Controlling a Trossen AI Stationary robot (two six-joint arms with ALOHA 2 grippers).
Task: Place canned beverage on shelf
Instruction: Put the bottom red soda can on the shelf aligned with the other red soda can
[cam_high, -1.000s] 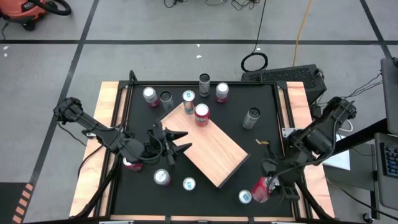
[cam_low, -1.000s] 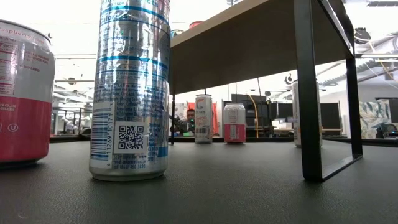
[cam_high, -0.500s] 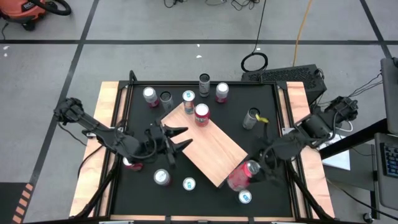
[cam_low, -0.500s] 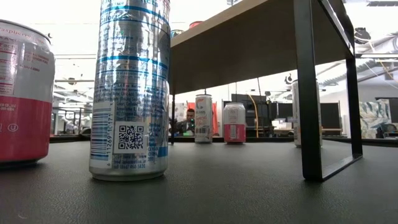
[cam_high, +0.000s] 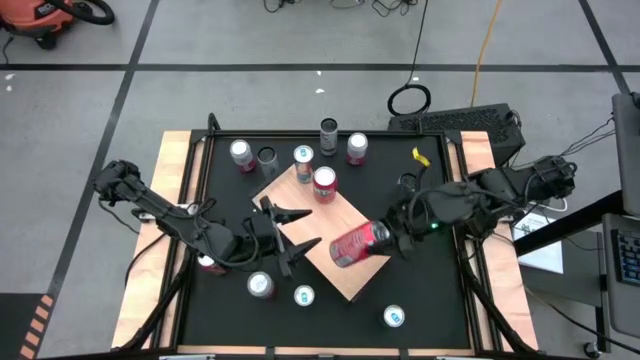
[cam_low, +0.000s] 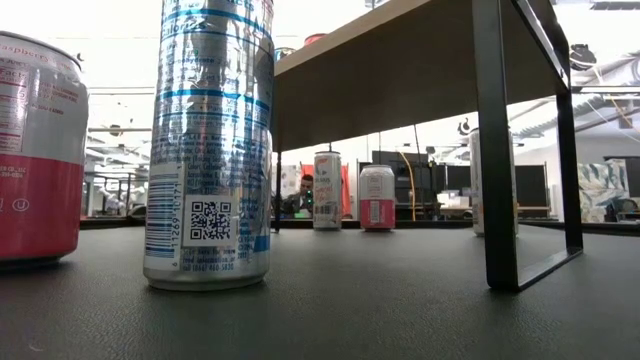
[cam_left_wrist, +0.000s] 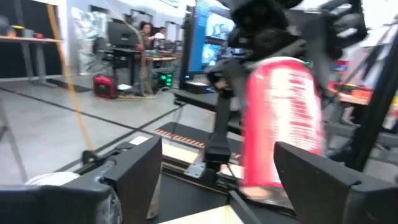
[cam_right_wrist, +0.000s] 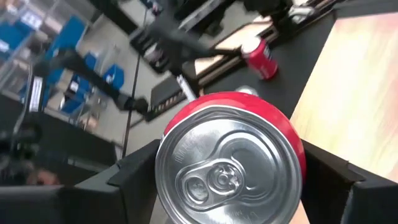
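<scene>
The shelf (cam_high: 325, 232), a pale wood slab on black legs, stands slantwise in the middle of the black table, with two cans (cam_high: 324, 183) upright on its far end. My right gripper (cam_high: 378, 238) is shut on a red can (cam_high: 355, 245) above the shelf's near right part. My left gripper (cam_high: 295, 232) stands open at the shelf's left edge, pointing at that can (cam_left_wrist: 283, 118) with nothing between its fingers. In the low view the shelf's underside (cam_low: 400, 70) shows, but neither gripper. My right gripper pinches the red can between its two fingers, one on each side of its wall (cam_right_wrist: 186, 124) near the top end. The fingers come from the table's right side, slanting slightly down. The can is lifted clear above the shelf, tilted, its silver top (cam_right_wrist: 227, 168) toward the right wrist.
Several cans stand along the table's far side (cam_high: 329, 133), and more near the front (cam_high: 260, 285), (cam_high: 394, 317). A red can (cam_high: 208, 262) stands beside my left arm. A small yellow thing (cam_high: 418, 157) sticks out from my right gripper. Two near cans (cam_low: 208, 140) fill the low view.
My right gripper has carried the red can up from the table's near right corner, toward the left and far side, to above the shelf, and has turned as it went. My left gripper has opened wider and turned a little at the shelf's left edge.
</scene>
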